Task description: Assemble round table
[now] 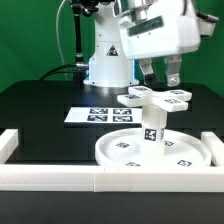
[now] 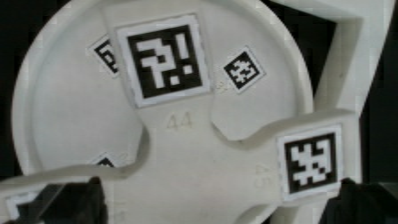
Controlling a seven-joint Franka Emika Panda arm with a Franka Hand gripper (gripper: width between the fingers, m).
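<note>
The large rimmed round disc (image 1: 112, 150) lies flat inside the white frame. The short post (image 1: 152, 128) stands upright at its middle. The four-armed cross-shaped foot (image 1: 160, 98) sits on top of the post. My gripper (image 1: 160, 82) hangs just above the foot, its fingers spread wide to either side, and looks open. In the wrist view the disc (image 2: 169, 120) fills the picture with its tags, and one tagged arm of the foot (image 2: 311, 160) lies close under my gripper (image 2: 214, 208). The dark fingers show only at the picture's edges.
The white straight-walled frame (image 1: 50, 178) runs along the front and up both sides of the disc. The marker board (image 1: 100, 113) lies on the black table behind the disc. The robot's base (image 1: 105, 65) stands at the back.
</note>
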